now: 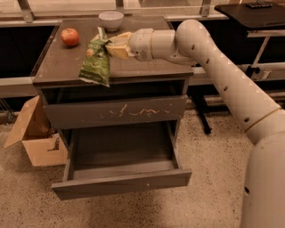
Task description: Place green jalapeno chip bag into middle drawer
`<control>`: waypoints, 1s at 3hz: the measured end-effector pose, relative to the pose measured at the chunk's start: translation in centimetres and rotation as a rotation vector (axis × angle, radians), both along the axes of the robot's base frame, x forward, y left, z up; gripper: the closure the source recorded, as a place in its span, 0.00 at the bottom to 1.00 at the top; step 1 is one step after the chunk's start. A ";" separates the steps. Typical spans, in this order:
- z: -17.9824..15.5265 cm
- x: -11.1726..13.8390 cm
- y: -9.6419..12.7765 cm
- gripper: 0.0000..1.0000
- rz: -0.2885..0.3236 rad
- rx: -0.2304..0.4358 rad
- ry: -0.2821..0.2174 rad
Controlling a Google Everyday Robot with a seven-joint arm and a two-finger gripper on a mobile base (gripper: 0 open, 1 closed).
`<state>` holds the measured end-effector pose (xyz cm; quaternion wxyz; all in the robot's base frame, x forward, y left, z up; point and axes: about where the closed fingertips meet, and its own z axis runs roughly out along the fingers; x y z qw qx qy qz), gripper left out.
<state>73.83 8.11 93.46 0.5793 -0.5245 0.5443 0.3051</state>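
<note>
The green jalapeno chip bag (95, 63) hangs by its upper end from my gripper (108, 45), which is shut on it. The bag's lower end dangles at the front edge of the cabinet top (147, 67), left of centre. My arm reaches in from the right over the top. The middle drawer (122, 183) is pulled out below, with a plain front panel and a bare dark inside (120, 149). It lies below and slightly right of the bag.
A scratched grey drawer front (116, 113) sits shut above the open drawer. A red apple (70, 36) and a white bowl (111, 19) rest on the cabinet top. A cardboard box (38, 136) stands on the floor at left. A black table (249, 13) is at the far right.
</note>
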 end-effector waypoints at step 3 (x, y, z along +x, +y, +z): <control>-2.5 -8.0 -0.6 1.00 0.112 -0.043 0.093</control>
